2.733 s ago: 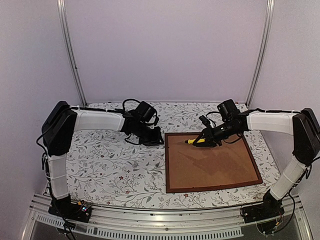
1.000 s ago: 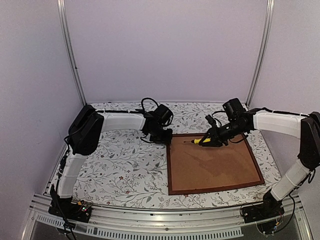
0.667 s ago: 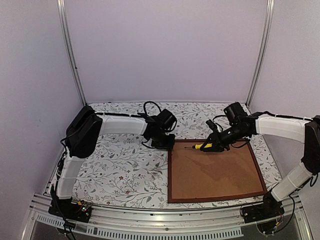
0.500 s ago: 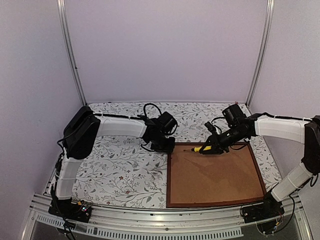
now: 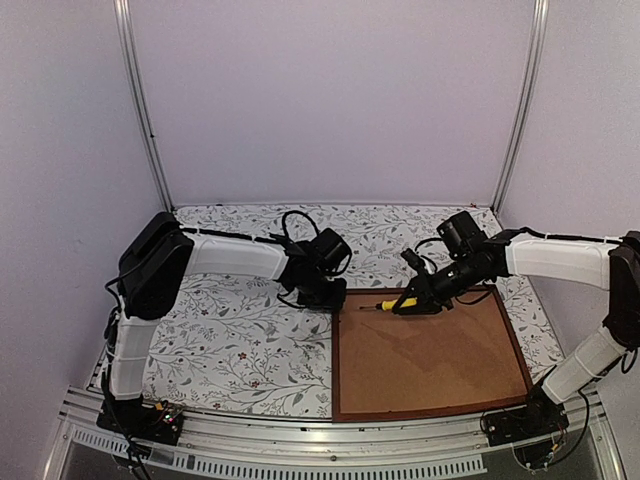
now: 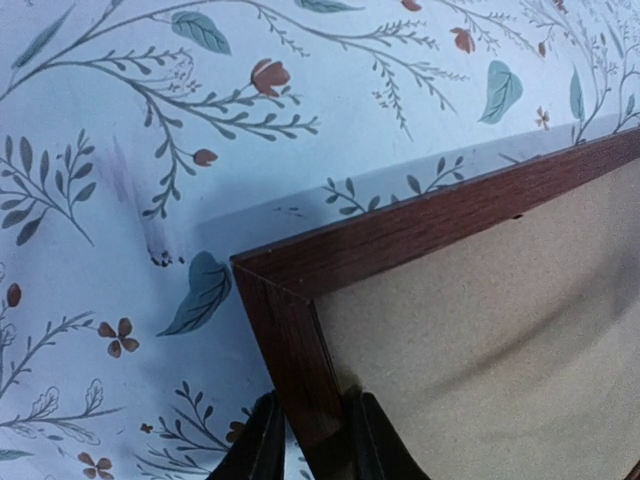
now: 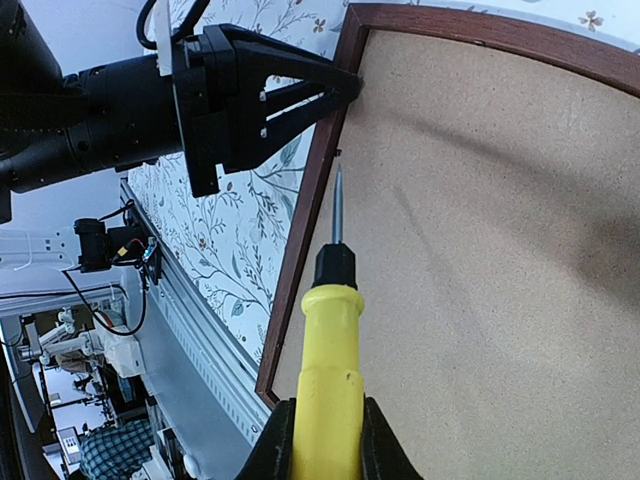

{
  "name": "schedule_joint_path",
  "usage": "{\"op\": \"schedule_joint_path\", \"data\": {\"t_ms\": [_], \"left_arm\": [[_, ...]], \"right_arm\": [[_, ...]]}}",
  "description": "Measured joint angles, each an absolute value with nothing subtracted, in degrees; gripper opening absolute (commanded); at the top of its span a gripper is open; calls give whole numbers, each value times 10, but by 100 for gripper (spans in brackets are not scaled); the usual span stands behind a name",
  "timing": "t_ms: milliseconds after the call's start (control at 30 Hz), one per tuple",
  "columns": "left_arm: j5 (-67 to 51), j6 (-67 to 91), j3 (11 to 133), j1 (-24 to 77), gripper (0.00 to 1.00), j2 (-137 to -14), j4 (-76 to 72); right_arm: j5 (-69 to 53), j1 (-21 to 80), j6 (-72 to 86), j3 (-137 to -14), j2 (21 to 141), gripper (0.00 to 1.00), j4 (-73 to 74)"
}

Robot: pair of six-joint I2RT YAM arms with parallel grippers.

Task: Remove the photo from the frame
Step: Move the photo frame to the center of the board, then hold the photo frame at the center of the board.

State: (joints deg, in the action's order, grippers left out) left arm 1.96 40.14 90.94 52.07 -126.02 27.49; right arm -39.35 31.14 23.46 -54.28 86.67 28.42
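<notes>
You've got a floral-print counter [image 5: 240, 340] w/ the frame [image 5: 335, 370] lying flat on its right half, backing board [image 5: 430, 350] up.

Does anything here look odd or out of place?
The frame lies face down, brown backing board up, so no photo shows. A faint purplish smear stains the floral cloth beside its corner.

frame [image 5: 335, 372]: on table [image 5: 230, 340], right side
board [image 5: 430, 352]: in frame
L gripper [image 6: 312, 442]: at frame's far-left corner
screwdriver [image 7: 328, 372]: over board
</notes>
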Motion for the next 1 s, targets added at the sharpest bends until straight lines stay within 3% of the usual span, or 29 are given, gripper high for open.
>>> {"op": "schedule_joint_path", "data": {"t_ms": [300, 600, 1000], "left_arm": [[10, 392, 899, 521, 31, -1234, 285], [-47, 390, 828, 507, 29, -1147, 251], [-162, 385, 748, 484, 24, -1139, 183]], "right_arm": [[-419, 312, 236, -543, 880, 0, 276], [-444, 312, 242, -544, 928, 0, 264], [-470, 312, 244, -578, 991, 0, 253]]}}
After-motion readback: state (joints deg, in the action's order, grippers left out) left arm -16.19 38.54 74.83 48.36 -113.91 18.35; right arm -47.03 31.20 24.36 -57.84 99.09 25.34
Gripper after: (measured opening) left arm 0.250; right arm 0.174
